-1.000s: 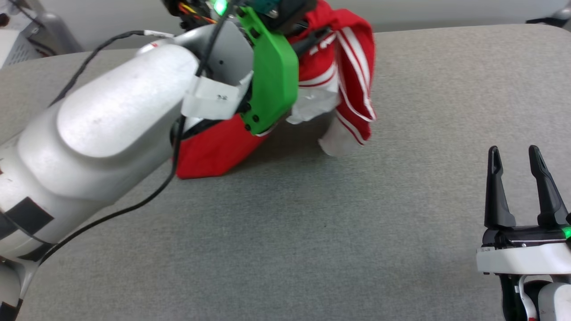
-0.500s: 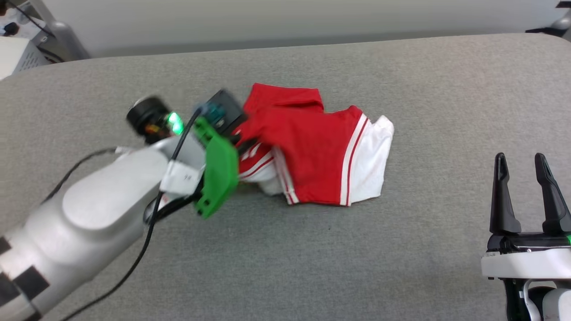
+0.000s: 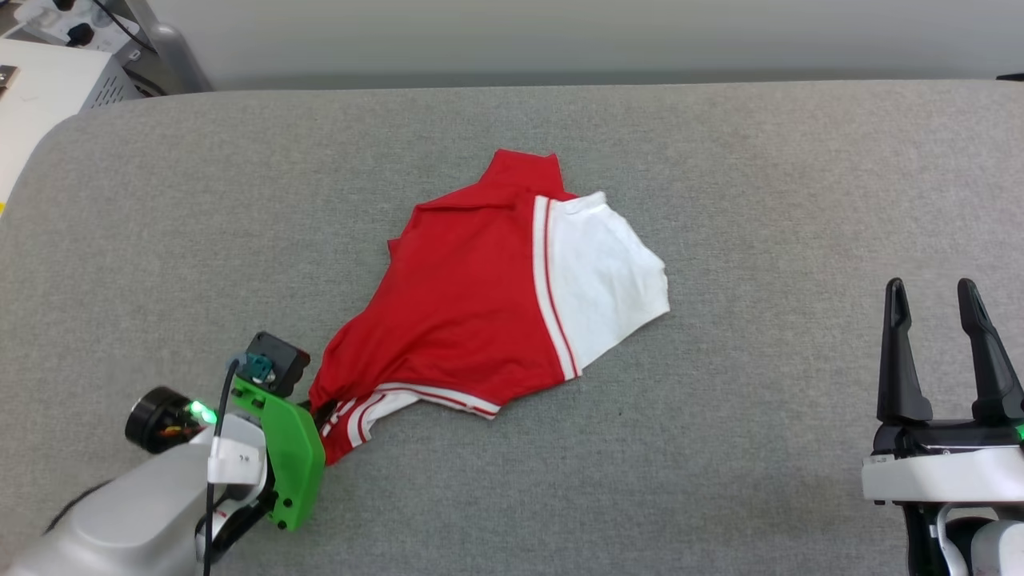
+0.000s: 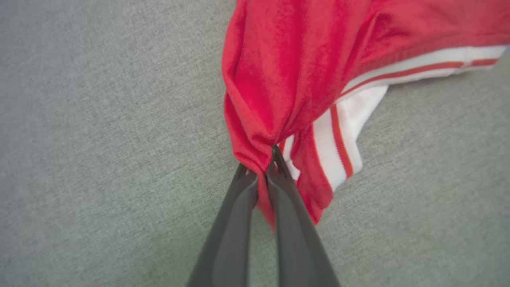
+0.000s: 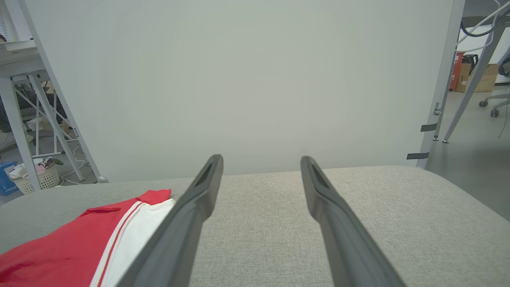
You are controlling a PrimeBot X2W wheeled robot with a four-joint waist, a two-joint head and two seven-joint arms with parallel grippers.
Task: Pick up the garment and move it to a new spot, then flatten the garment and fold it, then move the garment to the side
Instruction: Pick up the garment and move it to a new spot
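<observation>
- A red soft-fabric T-shirt with white sleeves and thin striped trim (image 3: pixel 480 312) lies near the middle of the grey cloth-covered table (image 3: pixel 720 480). It is spread out but wrinkled, and one white sleeve (image 3: pixel 600 272) is turned toward the table's right side.
- The left gripper (image 4: pixel 259 167) is over the near-left part of the table. Its two dark fingers are pinched together on a bunched red corner of the T-shirt, just beside the striped trim, and the cloth there is gathered into a narrow point.
- The right gripper (image 3: pixel 932 288) is at the near-right part of the table, well apart from the T-shirt. Its fingers are spread, with nothing between them.
- Behind the table's far edge stands a plain pale wall panel (image 5: pixel 239 79).
</observation>
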